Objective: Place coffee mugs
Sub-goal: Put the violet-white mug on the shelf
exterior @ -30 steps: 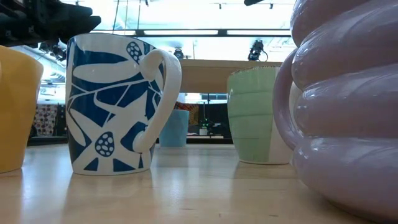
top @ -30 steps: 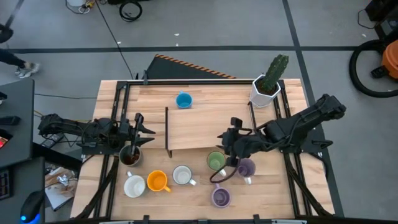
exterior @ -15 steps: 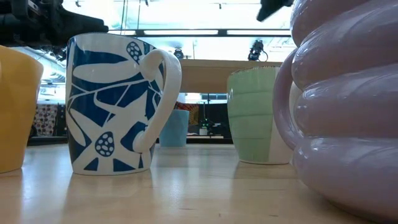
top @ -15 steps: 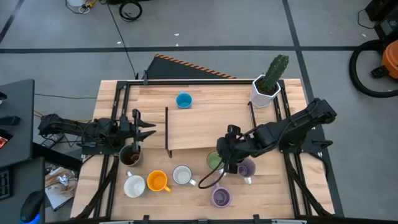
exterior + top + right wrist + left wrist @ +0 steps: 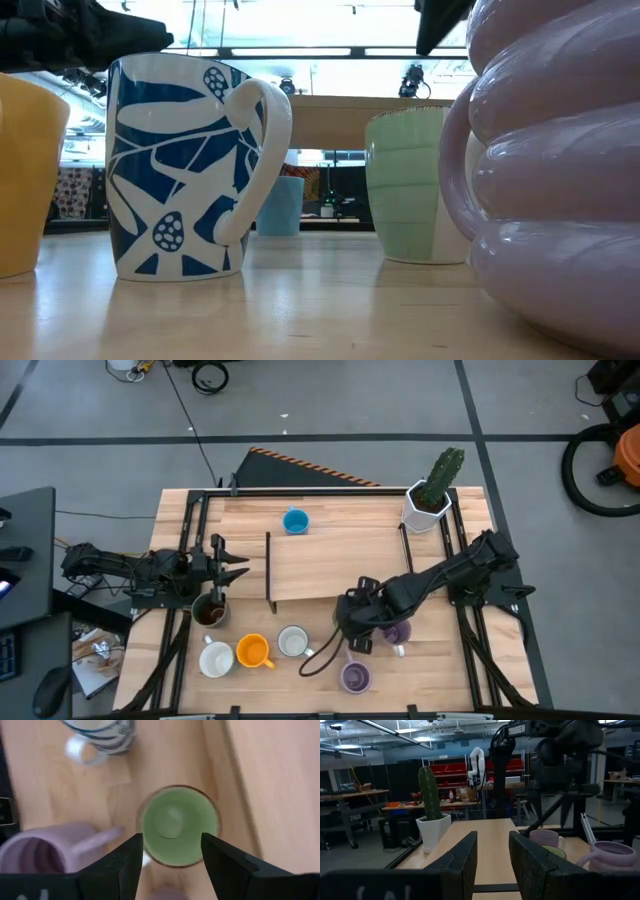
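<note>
The green mug stands upright on the table, in front of the raised wooden shelf. My right gripper hangs open above it, pointing steeply down, its fingers clear of the rim; the low view shows the gripper above the green mug. Beside the green mug stand a purple mug and, nearer the front, another purple mug. A blue-patterned white mug, an orange mug, a white mug and a dark brown mug stand at the near left. My left gripper waits open at the left.
A blue mug stands on the far part of the table behind the shelf. A white pot with a cactus stands at the far right corner. Dark frame rails run along both table sides. A cable trails from my right gripper.
My right gripper has gone toward the table's near side and down, tipping from a slant to nearly straight down, and now hangs over the green mug. My left gripper has turned a little in place. No mug has moved.
</note>
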Robot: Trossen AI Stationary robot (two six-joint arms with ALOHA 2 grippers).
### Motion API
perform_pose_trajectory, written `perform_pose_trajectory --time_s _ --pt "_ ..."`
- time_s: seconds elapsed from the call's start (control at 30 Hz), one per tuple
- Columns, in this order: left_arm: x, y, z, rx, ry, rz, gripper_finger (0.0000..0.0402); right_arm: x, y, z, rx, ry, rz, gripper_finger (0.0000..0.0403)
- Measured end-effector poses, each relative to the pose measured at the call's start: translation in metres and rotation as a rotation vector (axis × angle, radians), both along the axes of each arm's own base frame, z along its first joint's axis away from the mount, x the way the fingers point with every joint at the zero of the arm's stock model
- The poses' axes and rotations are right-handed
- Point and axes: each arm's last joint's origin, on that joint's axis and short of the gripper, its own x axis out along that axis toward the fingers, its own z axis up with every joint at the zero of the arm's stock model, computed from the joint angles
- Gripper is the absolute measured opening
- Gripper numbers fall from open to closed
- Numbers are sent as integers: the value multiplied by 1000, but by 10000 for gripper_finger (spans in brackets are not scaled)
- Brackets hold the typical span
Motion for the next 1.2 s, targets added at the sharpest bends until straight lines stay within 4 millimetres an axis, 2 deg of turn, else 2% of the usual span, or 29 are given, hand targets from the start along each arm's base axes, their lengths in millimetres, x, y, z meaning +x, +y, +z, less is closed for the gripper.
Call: perform_pose_trajectory --time_s 0.13,0.27,0.57,0.7,0.93,1.2 --pt "0 0 0 -1 0 0 118 7 3 2 -3 52 24 206" --pt "0 0 -1 -45 6 -10 118 0 -2 5 -26 151 24 206" --pt "0 0 0 -70 -4 -9 118 -22 -7 11 71 312 -204 206" --pt "0 1 0 -74 -7 19 118 -27 -1 -2 119 377 -289 206" --pt "0 2 0 -53 -4 74 118 -32 2 -40 202 488 -445 206" --pt "-1 3 1 -58 -19 94 118 -33 3 -62 269 502 -489 206"
